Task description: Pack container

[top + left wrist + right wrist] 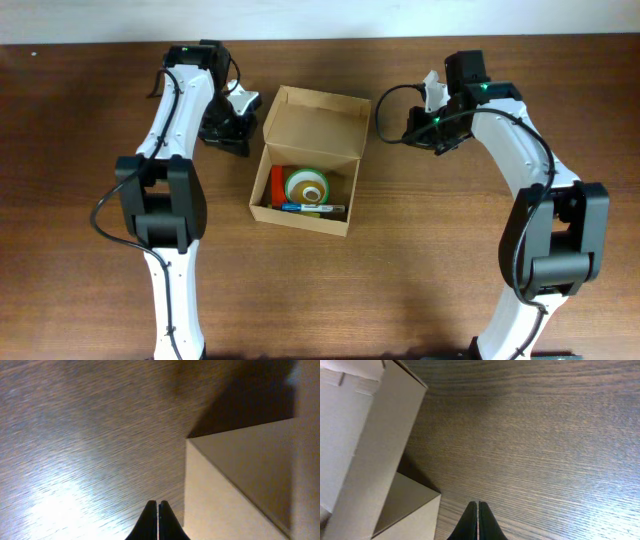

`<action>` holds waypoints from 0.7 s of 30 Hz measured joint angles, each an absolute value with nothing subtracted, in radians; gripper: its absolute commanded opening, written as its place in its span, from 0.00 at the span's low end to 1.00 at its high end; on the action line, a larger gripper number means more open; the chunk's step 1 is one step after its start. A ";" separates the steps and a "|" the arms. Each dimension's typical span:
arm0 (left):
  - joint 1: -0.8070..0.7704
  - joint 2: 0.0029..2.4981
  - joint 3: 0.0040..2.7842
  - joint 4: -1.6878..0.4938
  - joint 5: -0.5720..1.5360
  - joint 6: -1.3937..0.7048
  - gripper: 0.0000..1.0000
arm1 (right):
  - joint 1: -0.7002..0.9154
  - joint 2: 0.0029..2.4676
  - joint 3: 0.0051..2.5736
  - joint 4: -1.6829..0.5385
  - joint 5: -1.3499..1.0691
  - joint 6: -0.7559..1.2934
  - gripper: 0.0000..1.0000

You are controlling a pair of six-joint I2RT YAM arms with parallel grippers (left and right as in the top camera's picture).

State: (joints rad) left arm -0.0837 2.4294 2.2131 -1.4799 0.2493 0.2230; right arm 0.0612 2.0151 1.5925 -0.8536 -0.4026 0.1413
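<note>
Standing mid-counter (pixel 450 250): one tan cardboard box (pixel 312 125), open, with its lid flap raised at the far side.
Contents: tape roll (pixel 307 187), green and white, lying flat; blue marker (pixel 312 208) along the near wall; red item (pixel 277 183) left of the roll, partly covered, kind unclear.
Left claw (pixel 158 506): tips pressed together, pinching nothing, over the wood just beside the box's far left corner. Its wrist view shows only a blurred corner of the box.
Right claw (pixel 478 505): tips pressed together, pinching nothing, right of the box and apart from it. Its wrist view cuts the box off at the left edge.
Overhead, both claws' tips are hard to make out.
</note>
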 measured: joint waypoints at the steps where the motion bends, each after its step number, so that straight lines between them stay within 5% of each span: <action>1: -0.081 2.429 2.213 -1.482 0.235 0.220 0.02 | 0.061 2.015 1.592 -0.868 -0.399 0.131 0.04; 8: -0.069 2.392 2.202 -1.484 0.138 0.217 0.02 | 0.061 2.015 1.592 -0.925 -0.363 0.097 0.04; 13: -0.002 2.034 2.149 -1.427 0.046 0.217 0.02 | 0.061 2.015 1.592 -0.942 -0.362 0.093 0.04; 18: -0.004 1.572 1.569 -1.089 -0.030 0.217 0.02 | 0.051 2.015 1.592 -0.957 -0.363 0.093 0.04; 21: -0.004 1.634 1.342 -0.991 0.051 0.217 0.02 | 0.036 2.015 1.592 -0.957 -0.363 0.093 0.04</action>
State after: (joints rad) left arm -0.0044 1.6341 1.3418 -0.9905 0.0509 0.2169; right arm 0.0357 2.0151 1.5925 -0.9569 -0.3630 0.0933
